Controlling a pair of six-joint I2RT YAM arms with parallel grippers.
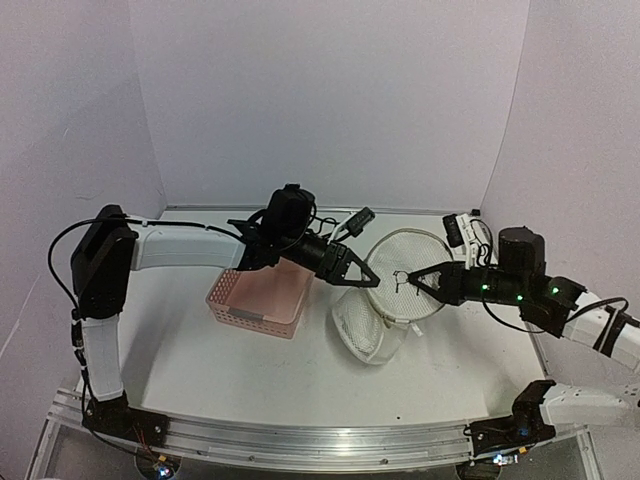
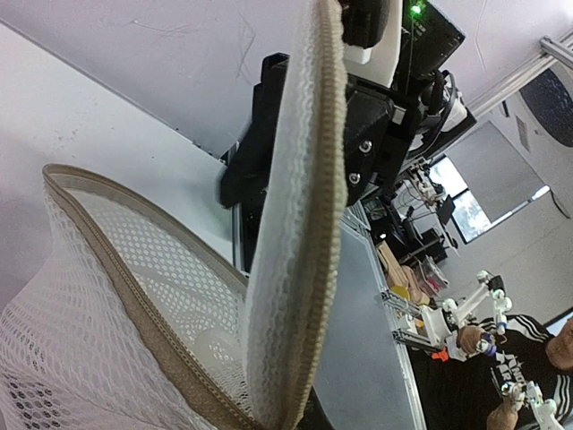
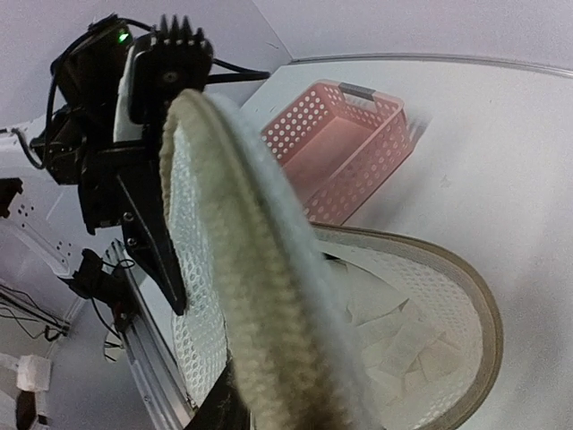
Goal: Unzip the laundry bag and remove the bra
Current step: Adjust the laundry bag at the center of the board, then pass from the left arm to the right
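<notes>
The white mesh laundry bag (image 1: 385, 310) lies right of centre, unzipped. Its lower half (image 1: 368, 335) rests on the table and its upper hoop (image 1: 408, 262) is lifted and tilted, with a small black drawing on its face. My left gripper (image 1: 368, 282) is shut on the left rim of the lifted hoop (image 2: 300, 224). My right gripper (image 1: 412, 281) is closing on the same hoop from the right, and the rim (image 3: 242, 269) fills its view. White fabric (image 3: 394, 331) shows inside the open bag; it may be the bra, with no black straps visible.
A pink slotted basket (image 1: 250, 318) stands left of the bag under my left forearm, and it also shows in the right wrist view (image 3: 358, 179). Walls close the back and sides. The right arm's black body (image 2: 376, 116) sits just beyond the hoop.
</notes>
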